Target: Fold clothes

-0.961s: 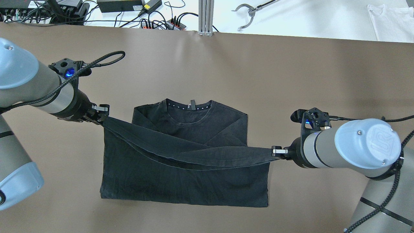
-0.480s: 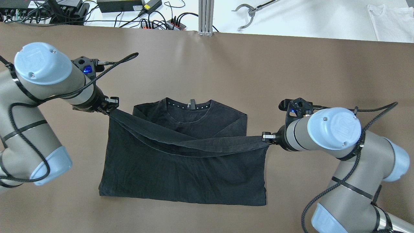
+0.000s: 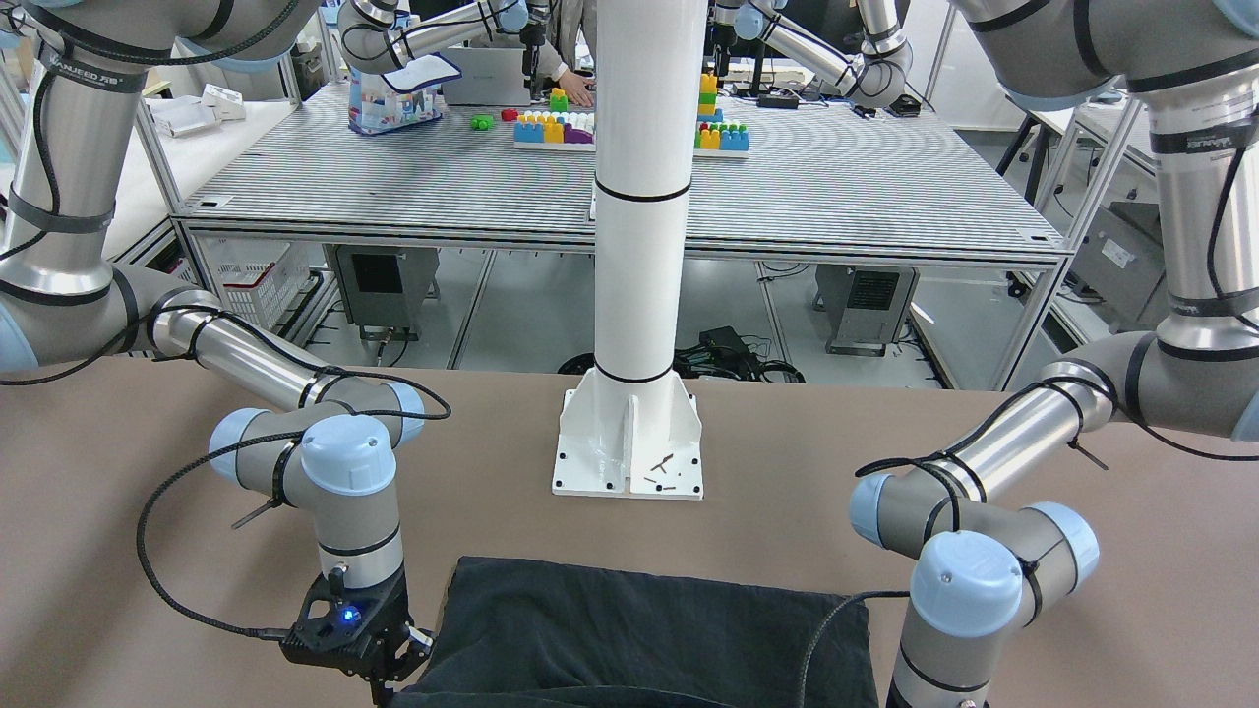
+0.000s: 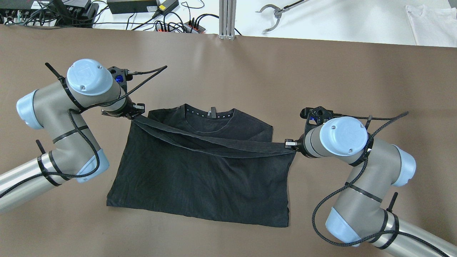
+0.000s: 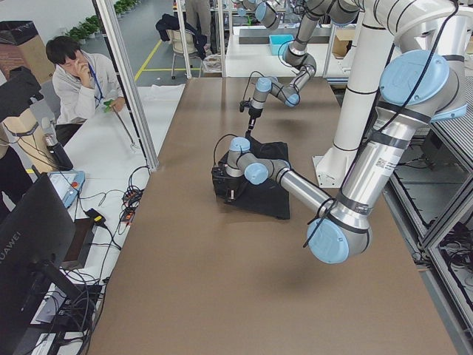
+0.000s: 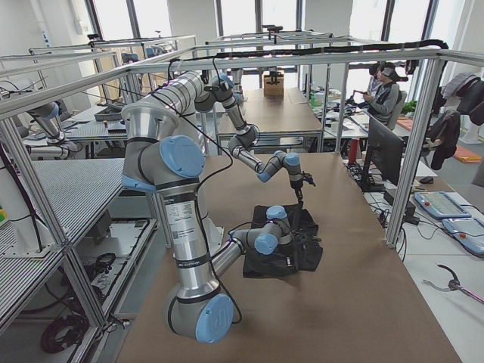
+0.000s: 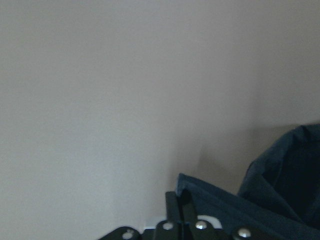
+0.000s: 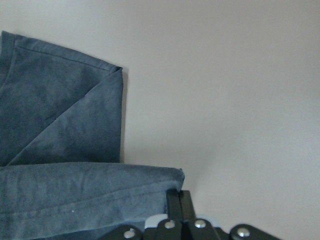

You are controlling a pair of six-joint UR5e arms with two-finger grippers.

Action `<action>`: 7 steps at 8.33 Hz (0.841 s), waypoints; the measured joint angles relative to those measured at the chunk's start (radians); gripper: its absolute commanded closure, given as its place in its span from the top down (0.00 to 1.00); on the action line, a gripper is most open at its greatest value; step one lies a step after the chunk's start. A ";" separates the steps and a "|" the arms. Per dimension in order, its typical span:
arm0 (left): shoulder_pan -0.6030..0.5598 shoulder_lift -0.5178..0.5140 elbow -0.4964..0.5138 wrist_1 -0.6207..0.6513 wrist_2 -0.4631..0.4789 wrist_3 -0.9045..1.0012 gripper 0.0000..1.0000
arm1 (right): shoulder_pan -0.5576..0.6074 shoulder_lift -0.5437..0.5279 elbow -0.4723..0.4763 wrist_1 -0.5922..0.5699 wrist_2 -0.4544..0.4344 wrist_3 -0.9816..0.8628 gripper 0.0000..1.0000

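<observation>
Drawn nearer the collar (image 4: 210, 115) than a second ago, the lifted hem (image 4: 228, 145) forms a taut band. At one hem corner, the left gripper (image 4: 138, 110) pinches shut. The clothes (image 4: 200, 178), a soft, wrinkled black T-shirt, lie on the brown counter (image 4: 321, 78). At the opposite corner, the right gripper (image 4: 290, 144) pinches likewise. Beyond lie cables (image 4: 171, 25) and a metal grabber (image 4: 275, 14).

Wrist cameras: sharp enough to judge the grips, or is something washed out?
Left wrist view: soft and hazy, the shirt a dark mass, though the left hand reads as shut on its edge. Right wrist view: sharper, hem stitching shows at the right hand; both tint it blue.
</observation>
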 measured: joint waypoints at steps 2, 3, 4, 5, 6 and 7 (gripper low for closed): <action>-0.003 0.008 0.062 -0.103 0.012 0.045 1.00 | 0.001 0.010 -0.058 0.042 -0.030 -0.002 0.94; -0.008 0.035 0.046 -0.136 0.011 0.114 1.00 | 0.003 0.011 -0.062 0.062 -0.032 -0.003 0.94; -0.014 0.074 -0.006 -0.151 0.001 0.170 1.00 | 0.007 0.012 -0.058 0.073 -0.029 -0.008 0.94; -0.021 0.122 -0.071 -0.157 -0.026 0.199 1.00 | 0.010 0.011 -0.051 0.078 -0.027 -0.023 0.94; -0.024 0.177 -0.140 -0.160 -0.064 0.212 1.00 | 0.009 0.009 -0.045 0.080 -0.026 -0.034 0.94; -0.021 0.232 -0.204 -0.161 -0.088 0.218 1.00 | 0.005 0.007 -0.042 0.081 -0.027 -0.038 0.94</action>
